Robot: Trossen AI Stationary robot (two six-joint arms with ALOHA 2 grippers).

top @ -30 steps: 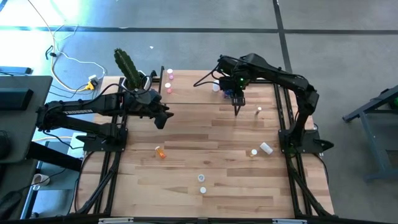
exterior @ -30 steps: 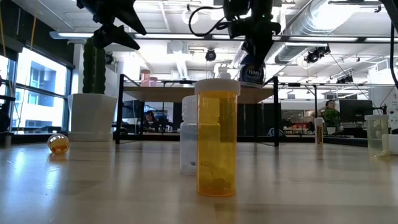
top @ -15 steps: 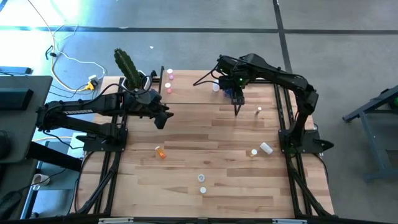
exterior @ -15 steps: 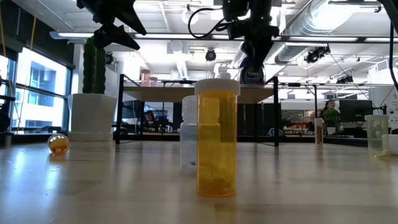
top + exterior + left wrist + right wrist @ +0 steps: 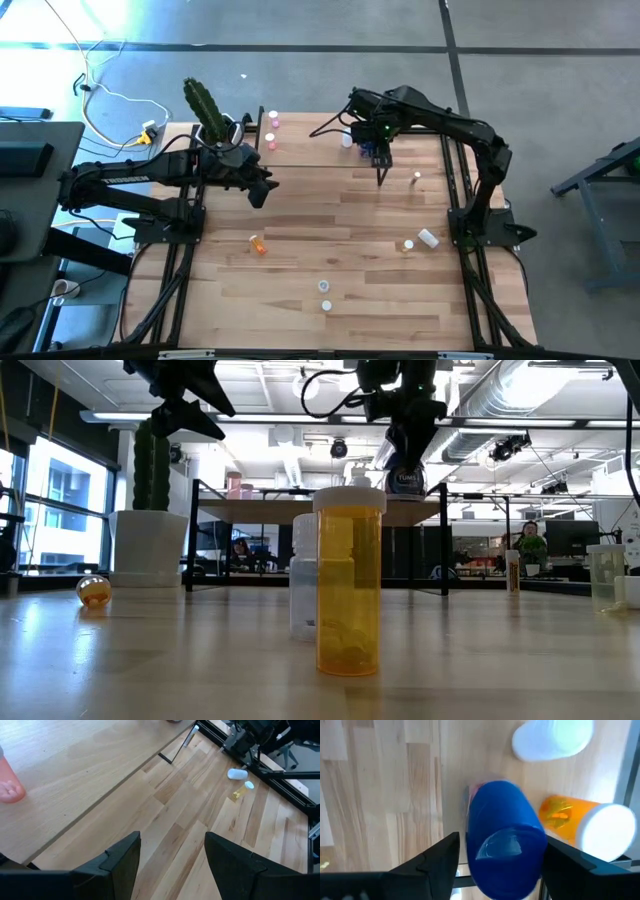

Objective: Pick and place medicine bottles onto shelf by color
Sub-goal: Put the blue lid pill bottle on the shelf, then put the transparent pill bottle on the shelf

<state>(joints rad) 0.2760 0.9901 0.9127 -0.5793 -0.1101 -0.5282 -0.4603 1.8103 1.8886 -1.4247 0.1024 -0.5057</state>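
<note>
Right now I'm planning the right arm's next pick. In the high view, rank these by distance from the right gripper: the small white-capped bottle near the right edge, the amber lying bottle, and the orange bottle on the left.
1. Small white-capped bottle: close beside the right gripper, toward the right edge.
2. Amber lying bottle: right side, mid-table.
3. Orange bottle: left side, mid-table.

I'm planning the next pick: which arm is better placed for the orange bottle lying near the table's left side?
Left, probably. The left gripper hangs open nearer the orange bottle; the right gripper is at the shelf with the blue bottle between its fingers.
</note>
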